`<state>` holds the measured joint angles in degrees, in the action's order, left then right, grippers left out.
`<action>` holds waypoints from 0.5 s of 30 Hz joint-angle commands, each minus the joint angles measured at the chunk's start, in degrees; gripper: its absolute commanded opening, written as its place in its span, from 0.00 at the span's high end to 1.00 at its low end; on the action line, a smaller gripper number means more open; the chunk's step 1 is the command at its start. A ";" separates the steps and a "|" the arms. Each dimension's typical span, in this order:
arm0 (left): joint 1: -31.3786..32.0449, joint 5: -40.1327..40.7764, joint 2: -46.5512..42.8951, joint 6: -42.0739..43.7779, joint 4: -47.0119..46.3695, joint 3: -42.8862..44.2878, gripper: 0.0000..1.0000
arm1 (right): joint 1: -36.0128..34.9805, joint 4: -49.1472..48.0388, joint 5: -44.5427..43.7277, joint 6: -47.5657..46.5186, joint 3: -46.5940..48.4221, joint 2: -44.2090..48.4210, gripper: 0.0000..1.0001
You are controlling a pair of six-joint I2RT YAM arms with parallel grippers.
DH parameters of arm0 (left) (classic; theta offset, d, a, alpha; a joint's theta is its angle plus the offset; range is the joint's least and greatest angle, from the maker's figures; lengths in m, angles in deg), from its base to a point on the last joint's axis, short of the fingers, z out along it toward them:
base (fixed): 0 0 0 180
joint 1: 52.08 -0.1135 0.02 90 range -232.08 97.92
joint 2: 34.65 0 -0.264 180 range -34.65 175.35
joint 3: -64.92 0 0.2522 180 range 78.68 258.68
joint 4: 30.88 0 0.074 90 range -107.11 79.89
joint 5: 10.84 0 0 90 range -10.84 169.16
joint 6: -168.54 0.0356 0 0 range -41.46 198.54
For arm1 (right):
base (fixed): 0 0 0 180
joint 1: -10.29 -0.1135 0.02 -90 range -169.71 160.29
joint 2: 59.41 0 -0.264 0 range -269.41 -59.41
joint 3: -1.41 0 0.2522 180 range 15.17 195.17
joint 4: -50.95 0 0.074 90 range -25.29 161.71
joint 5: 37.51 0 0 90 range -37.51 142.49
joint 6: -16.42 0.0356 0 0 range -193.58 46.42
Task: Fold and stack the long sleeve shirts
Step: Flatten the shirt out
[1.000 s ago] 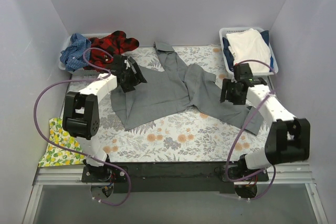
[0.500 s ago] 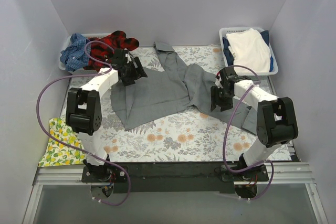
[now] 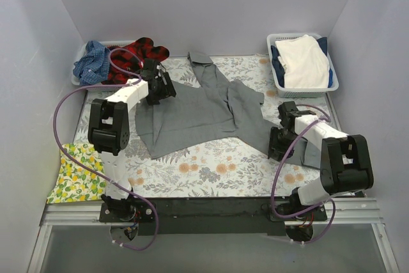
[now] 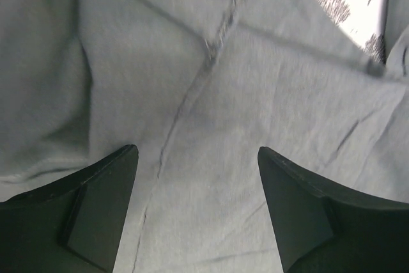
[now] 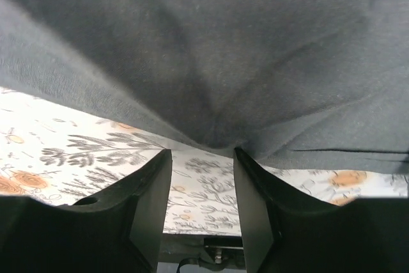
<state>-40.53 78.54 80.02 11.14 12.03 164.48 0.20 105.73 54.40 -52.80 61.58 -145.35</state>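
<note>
Fern-print cover [image 3: 211, 164], white basket [image 3: 308, 90] behind; left gripper [image 4: 197, 151] released, right gripper [image 5: 202, 151] closing on grey shirt [image 3: 192, 110].

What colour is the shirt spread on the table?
The shirt is plain grey; the top view shows it best.

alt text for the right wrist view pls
A grey shirt fills the upper half of the view, its creases gathering to a point near the open tips of the right gripper, whose two black fingers rise from the bottom edge. Below the cloth shows the fern-print table cover.
</note>
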 commanded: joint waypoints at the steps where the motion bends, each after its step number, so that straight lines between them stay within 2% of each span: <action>1: 0.31 3.70 -0.85 1.83 0.56 4.20 0.24 | 3.31 4.94 -0.86 2.69 -2.73 2.34 0.49; 10: 0.40 4.49 1.08 3.94 1.44 8.07 0.21 | 15.96 7.85 0.99 7.79 -10.63 12.36 0.53; 15: 1.80 0.71 1.87 6.31 0.21 7.80 0.21 | 17.56 8.91 0.63 8.32 -11.61 15.26 0.54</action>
<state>-40.25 81.60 80.98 14.75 12.80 171.03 17.10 112.09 54.62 -46.27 50.39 -131.99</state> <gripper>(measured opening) 0.786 0.467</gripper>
